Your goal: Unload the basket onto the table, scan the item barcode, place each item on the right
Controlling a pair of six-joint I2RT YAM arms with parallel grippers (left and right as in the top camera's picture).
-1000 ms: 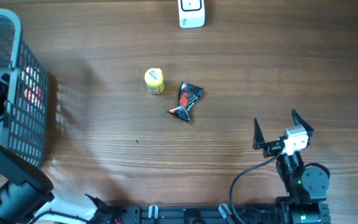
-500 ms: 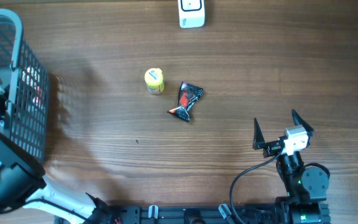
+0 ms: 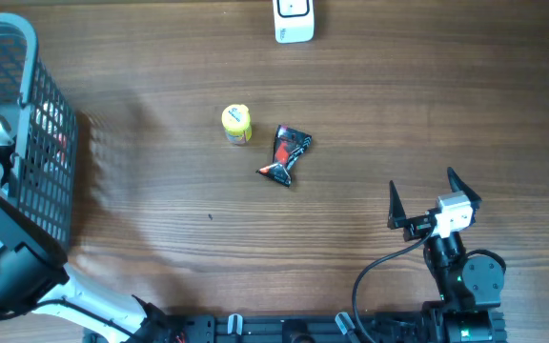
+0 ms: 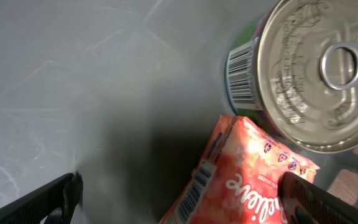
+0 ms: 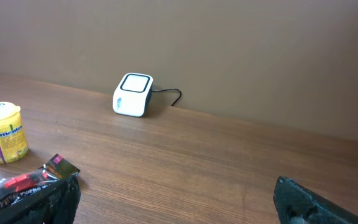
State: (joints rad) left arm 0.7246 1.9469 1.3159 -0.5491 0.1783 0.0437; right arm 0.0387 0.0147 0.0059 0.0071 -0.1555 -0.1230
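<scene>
1. Basket stands at the left edge of the table. The left arm reaches down into it, and its wrist camera looks at the grey floor inside.
2. The left gripper is spread wide and holds nothing. One finger shows at the lower left of its view and the other at the lower right.
3. A red pouch lies between those fingers, well over toward the right-hand one. Whether it touches that finger cannot be told.
4. The pouch's long axis slants from bottom centre up to the right, with a barcode strip along its left edge.
5. A can sits just beyond the pouch, its ring-pull lid facing the camera and its own barcode on the side turned left. The pouch's upper end lies against it.
6. The pouch looks like the item to lift. Since it sits off-centre and askew to the fingers, the gripper likely needs to shift toward it and turn before closing.
7. The scanner sits at the table's far edge, well apart from the basket.
8. The right gripper is also spread and empty at the near right, so only the left arm is near the pouch.
9. A yellow tub and a dark wrapper lie mid-table, nearer the front than the straight way from the basket to the scanner.
</scene>
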